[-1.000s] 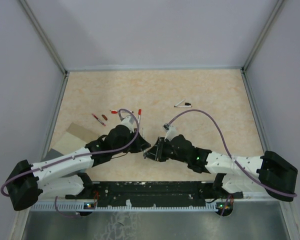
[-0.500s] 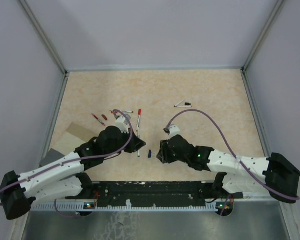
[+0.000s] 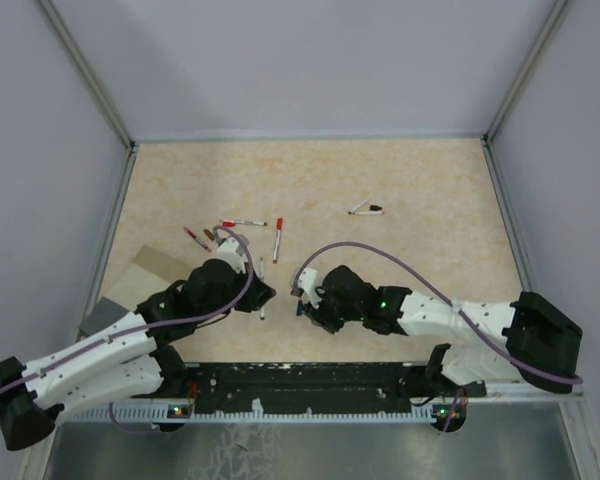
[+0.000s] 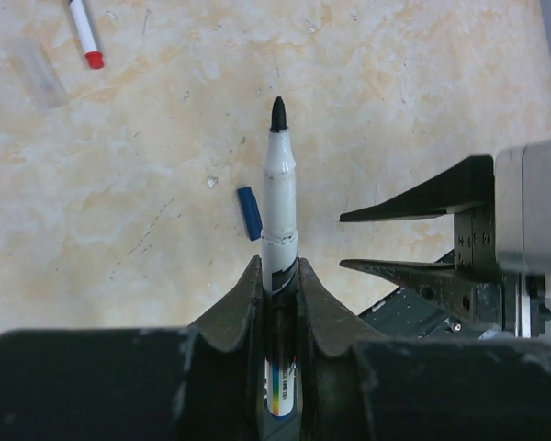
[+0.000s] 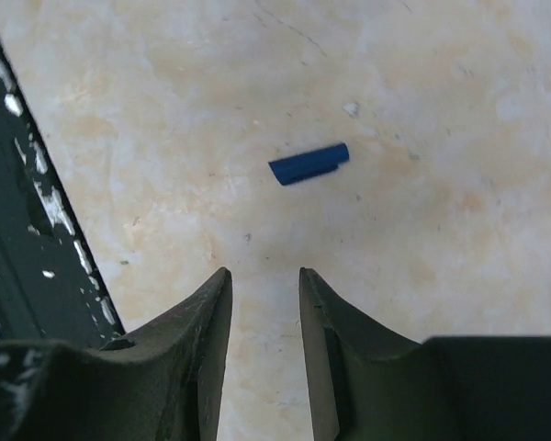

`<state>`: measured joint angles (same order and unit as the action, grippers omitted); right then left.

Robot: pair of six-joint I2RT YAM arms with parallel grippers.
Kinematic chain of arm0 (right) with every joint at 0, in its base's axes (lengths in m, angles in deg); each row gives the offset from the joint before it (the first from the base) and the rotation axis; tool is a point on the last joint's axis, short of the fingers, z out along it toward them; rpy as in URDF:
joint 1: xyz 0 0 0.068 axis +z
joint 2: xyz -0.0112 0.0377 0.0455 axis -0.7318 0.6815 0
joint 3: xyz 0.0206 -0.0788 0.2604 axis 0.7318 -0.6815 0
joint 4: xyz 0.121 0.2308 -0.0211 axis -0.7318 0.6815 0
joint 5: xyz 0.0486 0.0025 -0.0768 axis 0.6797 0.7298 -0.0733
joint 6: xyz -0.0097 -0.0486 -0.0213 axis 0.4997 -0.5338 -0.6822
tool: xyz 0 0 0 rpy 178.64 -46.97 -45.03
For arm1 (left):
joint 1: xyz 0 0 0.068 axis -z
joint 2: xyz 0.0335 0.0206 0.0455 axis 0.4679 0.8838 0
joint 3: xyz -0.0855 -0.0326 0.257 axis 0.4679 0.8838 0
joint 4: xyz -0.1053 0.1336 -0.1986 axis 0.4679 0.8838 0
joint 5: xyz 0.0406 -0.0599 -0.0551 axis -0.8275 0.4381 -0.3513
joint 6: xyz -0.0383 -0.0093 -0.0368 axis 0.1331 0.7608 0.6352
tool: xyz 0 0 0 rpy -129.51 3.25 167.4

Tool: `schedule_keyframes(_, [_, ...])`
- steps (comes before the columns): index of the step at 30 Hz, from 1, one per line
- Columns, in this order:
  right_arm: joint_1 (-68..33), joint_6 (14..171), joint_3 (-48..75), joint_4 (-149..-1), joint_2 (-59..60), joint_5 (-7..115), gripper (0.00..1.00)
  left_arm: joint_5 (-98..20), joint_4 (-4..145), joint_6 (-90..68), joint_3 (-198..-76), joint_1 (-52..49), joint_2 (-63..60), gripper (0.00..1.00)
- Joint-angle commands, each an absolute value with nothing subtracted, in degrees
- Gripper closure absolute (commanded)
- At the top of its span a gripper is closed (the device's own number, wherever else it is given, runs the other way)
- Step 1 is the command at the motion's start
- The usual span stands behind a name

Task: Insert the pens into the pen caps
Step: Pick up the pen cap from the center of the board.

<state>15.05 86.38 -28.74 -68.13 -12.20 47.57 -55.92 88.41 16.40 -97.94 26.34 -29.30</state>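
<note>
While both arms lean in over the near part of the table (image 3: 430, 180), the black rail (image 5: 18, 230) along its near edge lies just on the near side of the right gripper (image 5: 262, 276). The side walls (image 3: 50, 200) stand well apart from both grippers, and the widest open surface lies toward the far edge and the right side. A tan sheet (image 3: 152, 266) lies at the left edge beside the left arm. Five pens show from above. One is the black-tipped pen (image 4: 280, 184) in the left gripper (image 4: 277, 266). Two red-ended pens (image 3: 277, 240) lie just beyond that gripper, one lengthwise and one crosswise. A dark-red pen (image 3: 193, 237) lies farther left, and a black-ended pen (image 3: 365, 209) lies beside a thin white piece toward the far right. Two caps can be counted: a blue cap (image 5: 309, 163) flat on the table between the two grippers, and a small dark-red cap (image 3: 208, 235) beside the dark-red pen. The left gripper's fingers (image 4: 243, 303) are clamped on the barrel of the black-tipped pen, whose bare tip points away from the wrist and passes just beside the blue cap without touching it. The right gripper's fingers (image 5: 211, 312) stand apart with nothing between them, and the blue cap lies on the table just ahead of their tips, untouched.
</note>
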Motion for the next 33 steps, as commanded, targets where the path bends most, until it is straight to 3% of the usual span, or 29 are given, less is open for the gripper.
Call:
schedule_keyframes(1, [15.4, 61.4, -23.3, -66.5, -9.3, 59.0, 0.65, -59.3, 92.3, 18.5, -96.5, 26.2, -33.6, 1.0])
schedule_keyframes(5, [15.4, 48.3, -19.6, -59.7, -5.6, 60.5, 0.67, -61.0, 95.4, 19.9, -95.7, 26.3, -36.9, 1.0])
schedule_keyframes(13, [14.9, 25.9, -16.7, -61.6, -1.4, 64.7, 0.72, -61.9, 99.4, 22.1, -94.1, 26.3, -42.3, 1.0])
schedule_keyframes(32, [11.4, 18.4, -3.3, -53.0, 15.9, 70.1, 0.69, -63.6, 105.3, 24.8, -92.9, 26.3, -49.6, 0.98])
schedule_keyframes(33, [11.2, 18.4, -2.7, -52.4, 16.2, 70.3, 0.65, -63.7, 105.4, 24.9, -92.9, 26.3, -49.6, 0.98])
